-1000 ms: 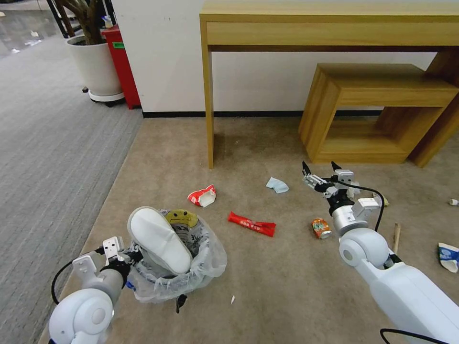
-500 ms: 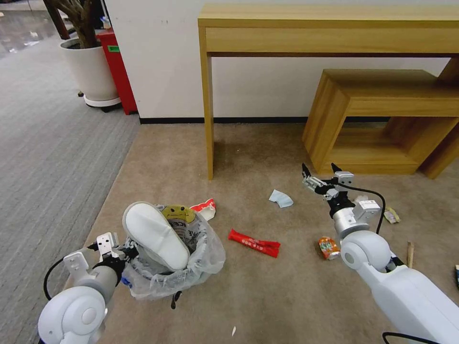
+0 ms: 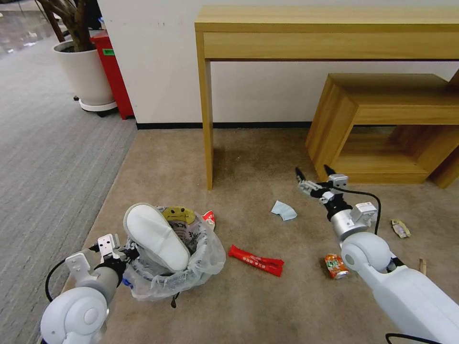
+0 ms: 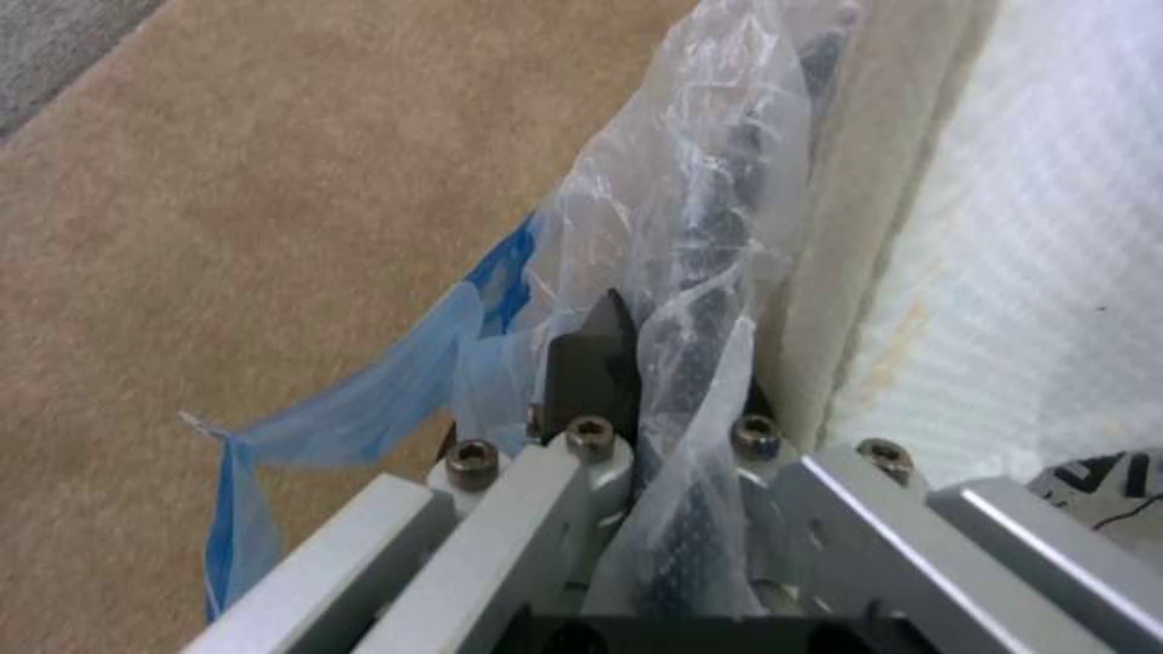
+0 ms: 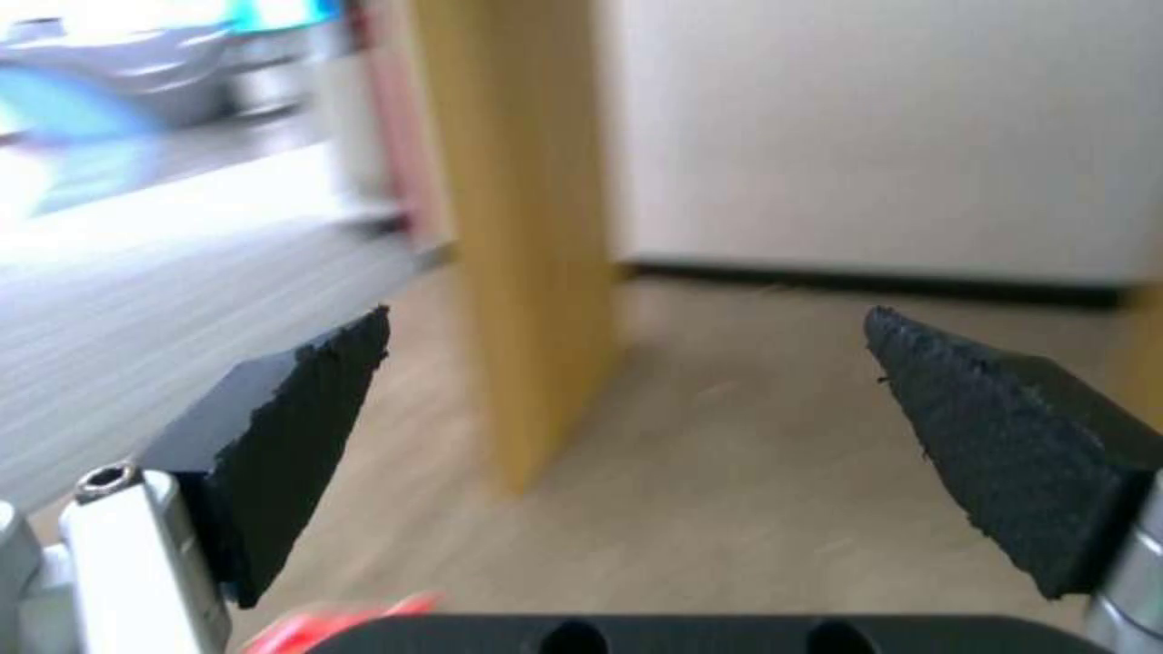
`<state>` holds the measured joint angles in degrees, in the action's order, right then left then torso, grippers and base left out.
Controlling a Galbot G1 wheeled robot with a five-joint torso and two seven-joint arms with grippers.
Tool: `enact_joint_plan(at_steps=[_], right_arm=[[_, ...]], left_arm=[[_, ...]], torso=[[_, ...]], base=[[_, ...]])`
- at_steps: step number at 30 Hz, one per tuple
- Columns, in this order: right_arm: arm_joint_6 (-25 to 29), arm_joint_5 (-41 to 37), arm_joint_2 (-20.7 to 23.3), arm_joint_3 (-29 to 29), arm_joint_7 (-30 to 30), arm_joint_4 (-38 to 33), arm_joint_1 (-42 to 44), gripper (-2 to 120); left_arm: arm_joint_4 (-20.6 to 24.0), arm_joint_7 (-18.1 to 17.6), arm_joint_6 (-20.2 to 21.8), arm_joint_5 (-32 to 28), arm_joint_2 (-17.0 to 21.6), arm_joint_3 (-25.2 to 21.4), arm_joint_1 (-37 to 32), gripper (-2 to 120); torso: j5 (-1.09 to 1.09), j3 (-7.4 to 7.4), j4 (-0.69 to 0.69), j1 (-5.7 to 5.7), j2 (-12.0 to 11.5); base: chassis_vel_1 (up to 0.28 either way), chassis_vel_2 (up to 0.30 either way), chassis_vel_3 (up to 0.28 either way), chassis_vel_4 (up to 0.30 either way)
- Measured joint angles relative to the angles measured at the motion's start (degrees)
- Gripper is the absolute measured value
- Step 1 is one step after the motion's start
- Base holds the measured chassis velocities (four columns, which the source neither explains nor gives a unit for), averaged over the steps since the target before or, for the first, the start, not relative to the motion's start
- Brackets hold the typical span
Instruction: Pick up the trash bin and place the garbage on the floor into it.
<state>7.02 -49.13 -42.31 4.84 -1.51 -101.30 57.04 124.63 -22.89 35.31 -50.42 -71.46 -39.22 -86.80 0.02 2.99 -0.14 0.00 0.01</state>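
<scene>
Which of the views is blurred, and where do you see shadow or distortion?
Right wrist view: the background is smeared, strongest at the bright side, while the open right tool stays sharp. Head view: a soft shadow lies on the floor under the wooden table, and straight edges bend near the borders. Left wrist view: slightly soft.

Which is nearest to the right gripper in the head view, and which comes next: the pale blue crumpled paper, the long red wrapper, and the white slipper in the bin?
From the right gripper, open above the floor:
1. Pale blue crumpled paper, on the carpet just to its left and nearer the robot.
2. Long red wrapper, farther left and closer to the robot.
3. White slipper, standing in the trash bin held by the left gripper.
</scene>
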Motion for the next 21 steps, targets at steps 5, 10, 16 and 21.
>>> enact_joint_plan(at_steps=[5,10,16,21], right_arm=[[0.4,-3.4,6.4,-7.5,-14.6,3.9,-1.4,100],[2.7,-0.6,10.1,-12.3,-28.3,11.2,-2.6,100],[5.0,6.7,10.7,-14.7,-35.4,18.0,-3.1,92],[6.9,12.2,7.6,-16.7,-35.5,23.5,-4.0,92]], left_arm=[[-0.6,0.5,-0.4,0.9,-0.7,0.3,0.0,1],[-1.2,0.8,-0.8,1.7,-1.3,0.6,0.1,1],[-1.9,1.1,-1.1,2.5,-2.1,1.0,0.3,1],[-2.5,1.5,-1.4,3.3,-2.7,1.5,0.4,1]], torso=[[0.00,-0.01,-0.01,0.00,0.0],[0.00,-0.01,-0.02,0.00,0.0],[0.00,-0.01,-0.02,0.00,0.0],[-0.02,-0.01,-0.02,0.00,0.0]], base=[[0.000,0.000,0.000,0.000],[0.000,0.000,0.000,0.000],[0.000,0.000,0.000,0.000],[0.000,0.000,0.000,0.000]])
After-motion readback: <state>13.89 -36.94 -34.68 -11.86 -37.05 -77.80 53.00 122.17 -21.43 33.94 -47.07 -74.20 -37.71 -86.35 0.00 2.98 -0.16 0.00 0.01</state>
